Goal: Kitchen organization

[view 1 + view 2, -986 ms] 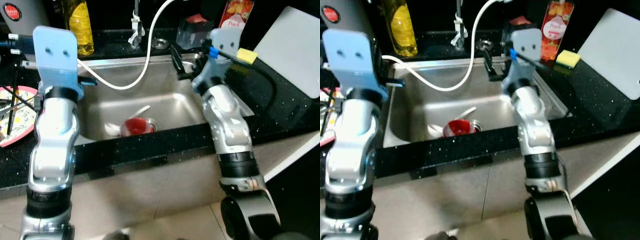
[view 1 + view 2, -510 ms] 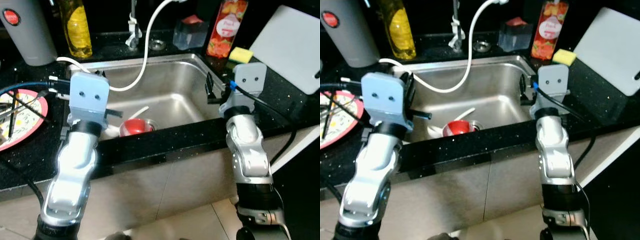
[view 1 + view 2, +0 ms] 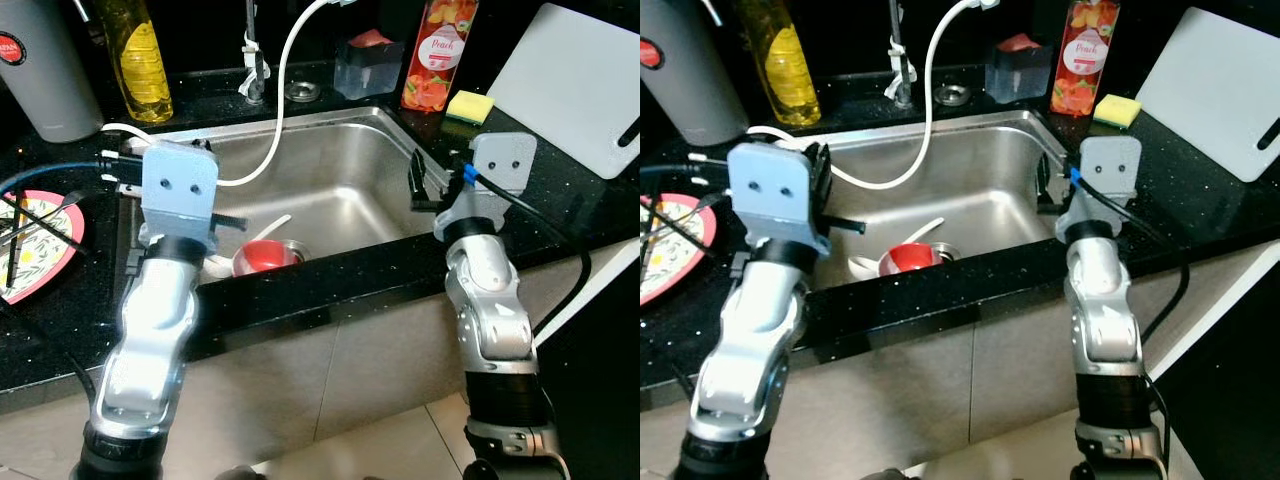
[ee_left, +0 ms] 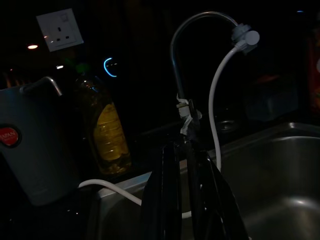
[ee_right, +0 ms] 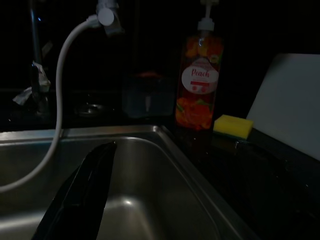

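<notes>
A red bowl (image 3: pixel 262 257) lies by the drain of the steel sink (image 3: pixel 330 190), with a white spoon (image 3: pixel 275 223) leaning beside it. My left gripper (image 3: pixel 235 218) hangs over the sink's left side, just above and left of the bowl; in the left wrist view its fingers (image 4: pixel 167 190) stand close together, holding nothing. At the sink's right rim my right gripper (image 3: pixel 415 180) is shut and empty, and its fingers show as one dark blade over the basin.
A pink-rimmed plate (image 3: pixel 40 235) with chopsticks (image 3: pixel 20 225) sits on the left counter. Behind the sink stand a grey canister (image 3: pixel 40 70), a yellow oil bottle (image 3: pixel 140 60), the tap with its white hose (image 3: pixel 285 90) and a peach soap bottle (image 3: pixel 432 55). A sponge (image 3: pixel 470 105) and white cutting board (image 3: pixel 575 85) lie right.
A second ago both arms were raised high over the sink; they have dropped back to its two rims. The camera view has shifted. Bowl and spoon stay put.
</notes>
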### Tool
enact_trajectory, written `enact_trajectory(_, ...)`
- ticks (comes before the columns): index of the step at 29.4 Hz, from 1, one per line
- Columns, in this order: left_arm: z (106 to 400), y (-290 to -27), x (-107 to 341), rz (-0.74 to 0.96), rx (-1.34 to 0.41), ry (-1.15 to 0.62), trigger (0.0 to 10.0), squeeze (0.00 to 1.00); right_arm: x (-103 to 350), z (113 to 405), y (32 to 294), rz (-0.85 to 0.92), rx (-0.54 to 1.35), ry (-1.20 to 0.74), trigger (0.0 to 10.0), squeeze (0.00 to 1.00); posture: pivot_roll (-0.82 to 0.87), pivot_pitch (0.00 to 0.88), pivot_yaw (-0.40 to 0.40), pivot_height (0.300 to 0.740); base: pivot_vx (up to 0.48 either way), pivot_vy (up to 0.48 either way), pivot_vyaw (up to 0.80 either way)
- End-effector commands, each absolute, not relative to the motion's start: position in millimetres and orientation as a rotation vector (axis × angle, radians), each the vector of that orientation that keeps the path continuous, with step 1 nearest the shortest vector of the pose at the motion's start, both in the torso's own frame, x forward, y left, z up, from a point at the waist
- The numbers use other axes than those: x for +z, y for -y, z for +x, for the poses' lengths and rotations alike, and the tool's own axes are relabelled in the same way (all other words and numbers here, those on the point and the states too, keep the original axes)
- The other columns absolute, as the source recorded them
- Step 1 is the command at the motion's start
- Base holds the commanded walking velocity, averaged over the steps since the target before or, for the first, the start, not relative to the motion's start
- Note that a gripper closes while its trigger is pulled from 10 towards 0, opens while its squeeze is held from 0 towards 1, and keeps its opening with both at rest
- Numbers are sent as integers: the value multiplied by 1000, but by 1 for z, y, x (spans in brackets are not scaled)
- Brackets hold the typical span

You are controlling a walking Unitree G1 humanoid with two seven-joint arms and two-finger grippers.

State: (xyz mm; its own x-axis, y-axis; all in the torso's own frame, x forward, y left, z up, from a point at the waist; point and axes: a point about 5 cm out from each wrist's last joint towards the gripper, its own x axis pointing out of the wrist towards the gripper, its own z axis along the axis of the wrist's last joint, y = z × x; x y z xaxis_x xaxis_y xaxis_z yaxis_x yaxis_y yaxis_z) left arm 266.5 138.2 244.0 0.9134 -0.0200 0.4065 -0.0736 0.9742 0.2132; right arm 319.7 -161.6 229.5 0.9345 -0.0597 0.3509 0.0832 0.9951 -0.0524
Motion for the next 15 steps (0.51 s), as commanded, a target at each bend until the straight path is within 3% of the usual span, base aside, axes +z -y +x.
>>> enact_trajectory(1,267,-138,241,199,38,409,10000,0,225,322,160,-56,-66,330,10000,0,67,0,7,740,0,0,0)
enact_trajectory(15,269,-137,240,188,34,409,10000,0,225,323,155,-47,-44,325,10000,0,70,0,2,740,0,0,0)
